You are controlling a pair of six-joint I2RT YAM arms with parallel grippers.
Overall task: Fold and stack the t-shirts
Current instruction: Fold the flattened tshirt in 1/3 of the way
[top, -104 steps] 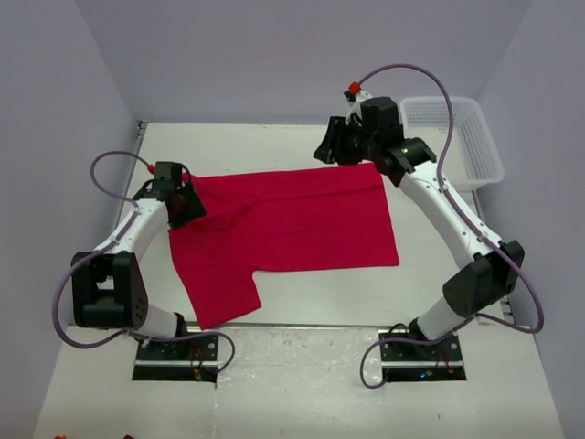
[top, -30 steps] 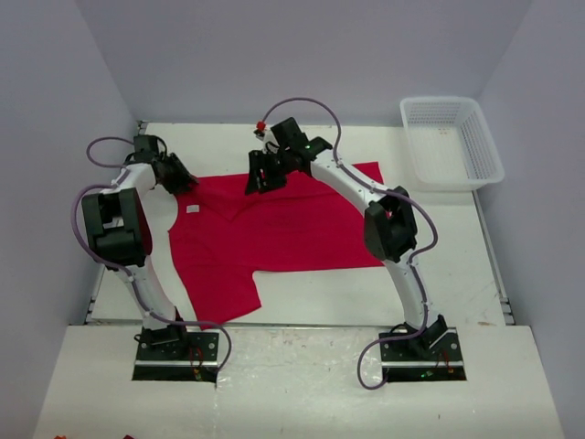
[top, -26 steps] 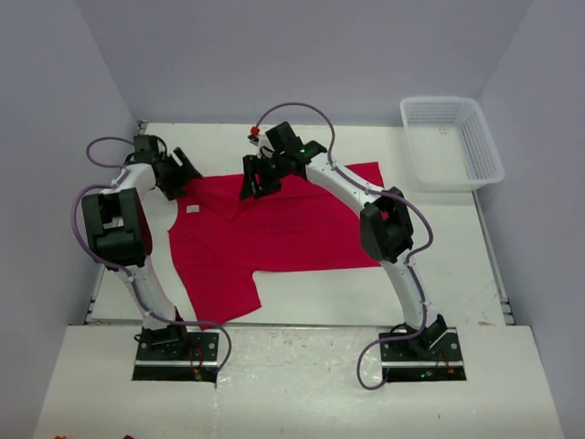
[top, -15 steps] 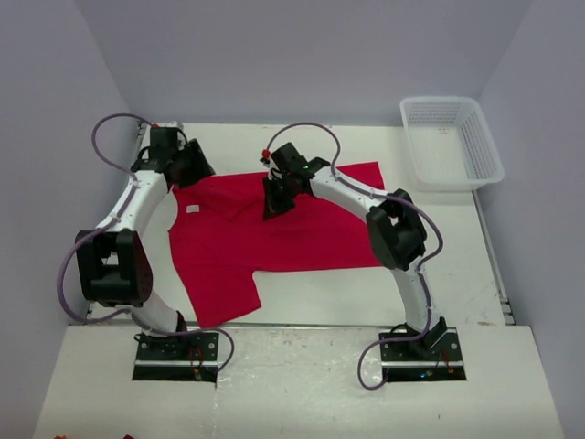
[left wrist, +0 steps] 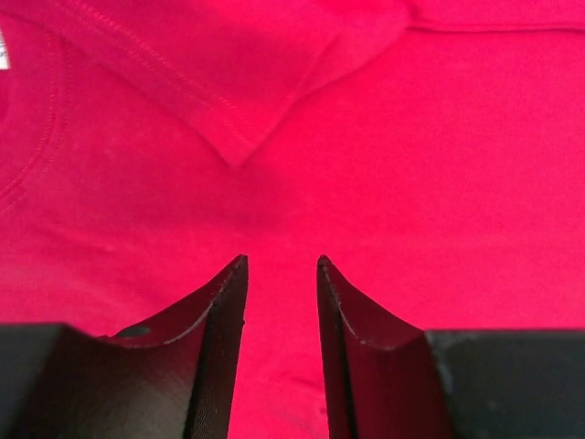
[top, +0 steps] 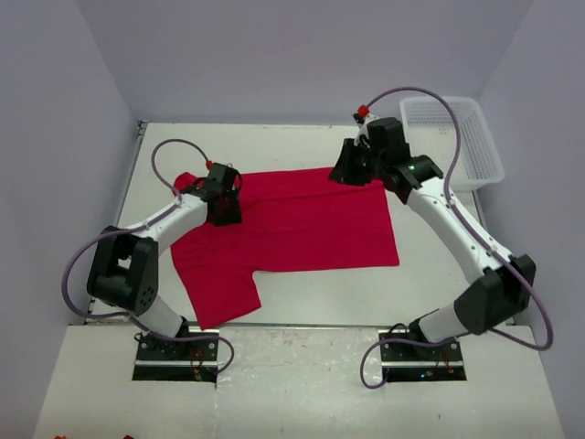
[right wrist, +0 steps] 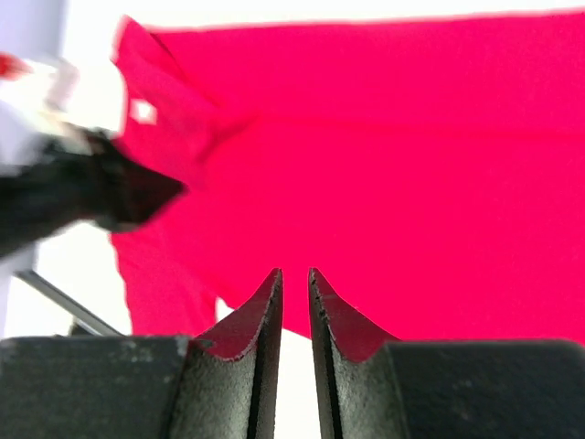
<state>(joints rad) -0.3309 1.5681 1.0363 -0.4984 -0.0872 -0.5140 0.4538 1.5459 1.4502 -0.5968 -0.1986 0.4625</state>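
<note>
One smooth red t-shirt (top: pixel 302 224) lies collar at nine o'clock, hem at three; our left gripper (left wrist: pixel 281 265) and right gripper (right wrist: pixel 294 274) hang slightly parted, empty.

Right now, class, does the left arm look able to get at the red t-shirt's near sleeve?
Probably yes. The near sleeve lies flat and uncovered on the table, just ahead of the left arm's base, and the left tool hangs open over the t-shirt, holding nothing.

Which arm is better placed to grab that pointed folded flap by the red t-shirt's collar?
Left. The left gripper hovers open over the t-shirt, flap tip just ahead; the right gripper sits at the far hem corner.
</note>
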